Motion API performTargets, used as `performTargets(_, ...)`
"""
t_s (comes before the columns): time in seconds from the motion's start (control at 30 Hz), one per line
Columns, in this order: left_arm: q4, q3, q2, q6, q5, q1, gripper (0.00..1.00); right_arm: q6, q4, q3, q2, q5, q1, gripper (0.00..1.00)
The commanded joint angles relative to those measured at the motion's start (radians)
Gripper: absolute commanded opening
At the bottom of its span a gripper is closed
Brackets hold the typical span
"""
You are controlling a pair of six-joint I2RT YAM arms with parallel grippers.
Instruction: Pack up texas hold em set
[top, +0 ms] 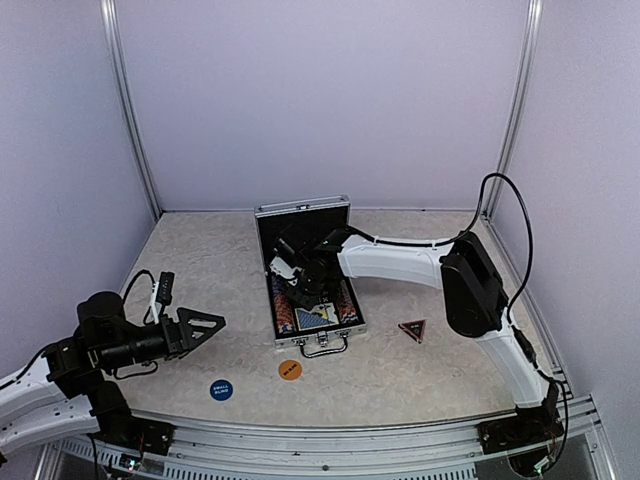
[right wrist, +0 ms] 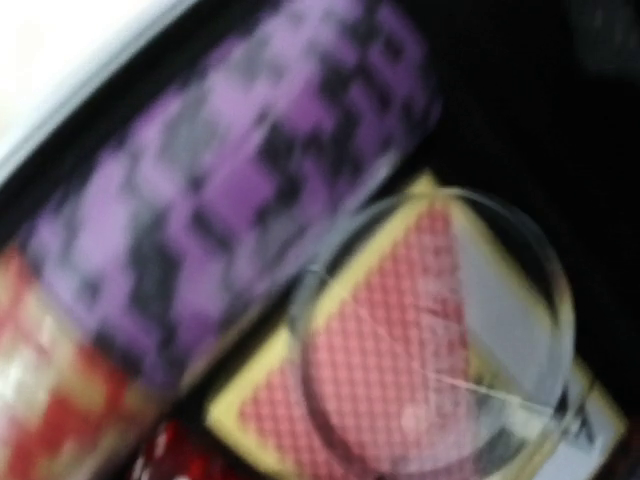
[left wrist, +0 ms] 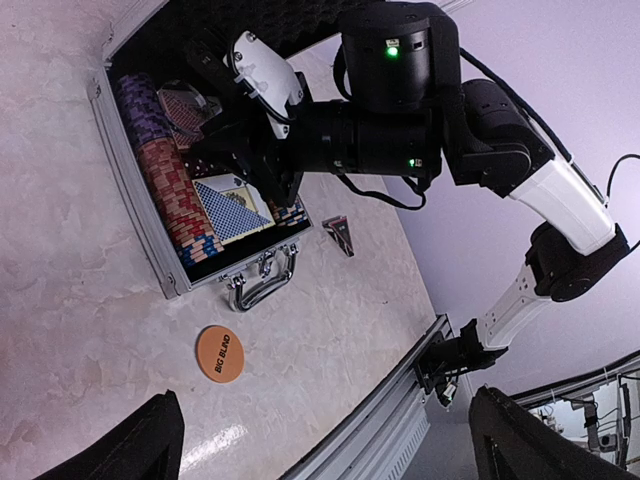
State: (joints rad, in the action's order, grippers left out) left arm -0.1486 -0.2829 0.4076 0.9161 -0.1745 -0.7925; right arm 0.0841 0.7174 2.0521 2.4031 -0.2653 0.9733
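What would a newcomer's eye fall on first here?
The open silver briefcase in the centre, with the right arm reaching into it over rows of purple and red chips. Outside it lie an orange disc and a blue disc in front and a dark triangle to its right, while the left pincer hangs open at the left.

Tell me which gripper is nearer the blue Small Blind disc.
Left. The left gripper hovers open close to the blue disc, slightly beyond it and to its left. The right gripper is farther off, reaching down into the open case.
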Motion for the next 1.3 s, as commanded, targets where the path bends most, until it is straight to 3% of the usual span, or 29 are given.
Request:
performTargets(0.0, 0.003, 0.007, -0.009, 0.0, 0.009, -0.004, 0.99, 0.005, -0.02, 0.071, 0.08, -0.044, -0.002, 0.23)
performTargets(0.43, -0.007, 0.007, -0.018, 0.002, 0.014, -0.004, 0.99, -0.004, -0.041, 0.082, 0.074, -0.049, -0.017, 0.24)
performTargets(0.67, 0.007, 0.008, -0.004, -0.005, 0.014, -0.002, 0.99, -0.011, -0.079, -0.126, -0.078, -0.021, 0.009, 0.28)
performTargets(1.0, 0.063, 0.012, 0.045, -0.012, -0.005, 0.001, 0.99, -0.073, -0.107, -0.371, -0.351, 0.022, 0.021, 0.48)
performTargets(1.27, 0.073, 0.005, 0.067, -0.012, -0.016, 0.001, 0.99, -0.068, -0.04, -0.297, -0.224, -0.044, 0.018, 0.47)
